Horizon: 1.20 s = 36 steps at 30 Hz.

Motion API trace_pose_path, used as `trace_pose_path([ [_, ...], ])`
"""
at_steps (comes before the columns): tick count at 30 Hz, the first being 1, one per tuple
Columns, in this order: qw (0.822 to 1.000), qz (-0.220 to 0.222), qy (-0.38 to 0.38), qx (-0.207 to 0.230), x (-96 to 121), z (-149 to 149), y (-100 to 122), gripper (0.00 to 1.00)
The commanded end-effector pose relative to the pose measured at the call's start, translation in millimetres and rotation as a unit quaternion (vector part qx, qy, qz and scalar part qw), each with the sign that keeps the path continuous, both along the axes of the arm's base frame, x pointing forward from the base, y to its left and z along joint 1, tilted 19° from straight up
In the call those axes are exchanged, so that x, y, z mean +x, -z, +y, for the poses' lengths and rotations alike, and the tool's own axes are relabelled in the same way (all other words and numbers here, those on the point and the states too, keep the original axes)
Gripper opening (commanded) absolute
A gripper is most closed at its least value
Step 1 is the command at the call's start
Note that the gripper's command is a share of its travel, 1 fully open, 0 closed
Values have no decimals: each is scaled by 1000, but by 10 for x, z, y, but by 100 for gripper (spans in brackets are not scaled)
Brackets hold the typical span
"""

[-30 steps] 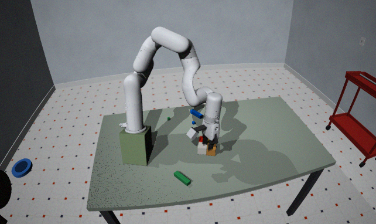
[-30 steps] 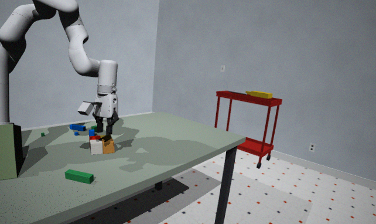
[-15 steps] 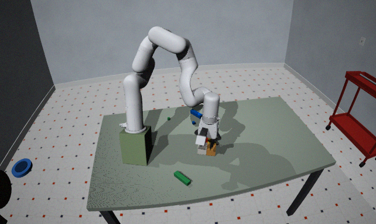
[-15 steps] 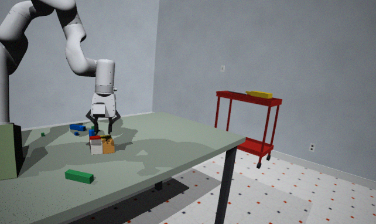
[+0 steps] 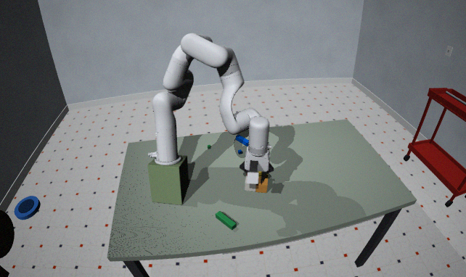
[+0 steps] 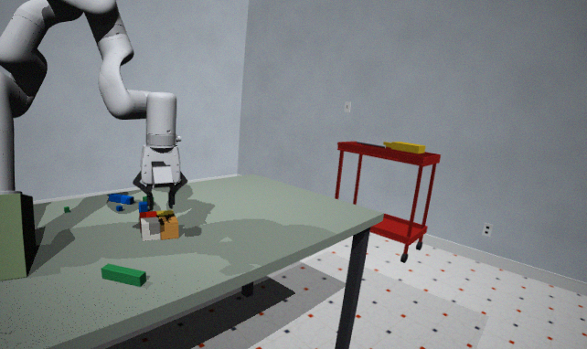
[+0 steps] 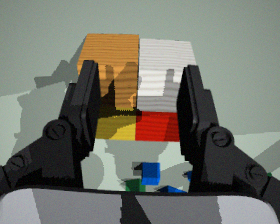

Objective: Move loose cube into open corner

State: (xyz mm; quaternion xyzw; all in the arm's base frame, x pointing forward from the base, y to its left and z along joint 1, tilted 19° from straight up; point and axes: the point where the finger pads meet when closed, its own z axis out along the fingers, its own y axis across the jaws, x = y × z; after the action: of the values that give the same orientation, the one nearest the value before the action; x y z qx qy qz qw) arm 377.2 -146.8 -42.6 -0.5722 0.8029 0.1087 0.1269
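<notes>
Four cubes stand together in a two-by-two square on the table. In the wrist view they are orange (image 7: 111, 72), white (image 7: 165, 72), yellow (image 7: 118, 127) and red (image 7: 157, 125), with faces touching and no gap visible. The square also shows in the top view (image 5: 256, 184) and the exterior view (image 6: 159, 225). My gripper (image 7: 139, 81) hangs just above the square, pointing down, its fingers apart with nothing between them. It shows in the top view (image 5: 257, 173) and the exterior view (image 6: 160, 204), a little above the cube tops.
A long green block (image 5: 226, 220) lies near the table's front. Blue blocks (image 6: 121, 198) and a small green cube (image 5: 208, 146) lie behind the square. The arm's green pedestal (image 5: 167, 180) stands at the left. A red cart (image 6: 390, 192) stands off the table.
</notes>
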Motion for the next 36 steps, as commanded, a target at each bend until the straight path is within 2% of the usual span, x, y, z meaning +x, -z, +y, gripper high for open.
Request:
trace_pose_path([
  [1,1000,-2,1,-1,10,-17,-10,50],
  [17,1000,-2,1,-1,15,7,65,50],
  [36,1000,-2,1,-1,47,148,494,50],
])
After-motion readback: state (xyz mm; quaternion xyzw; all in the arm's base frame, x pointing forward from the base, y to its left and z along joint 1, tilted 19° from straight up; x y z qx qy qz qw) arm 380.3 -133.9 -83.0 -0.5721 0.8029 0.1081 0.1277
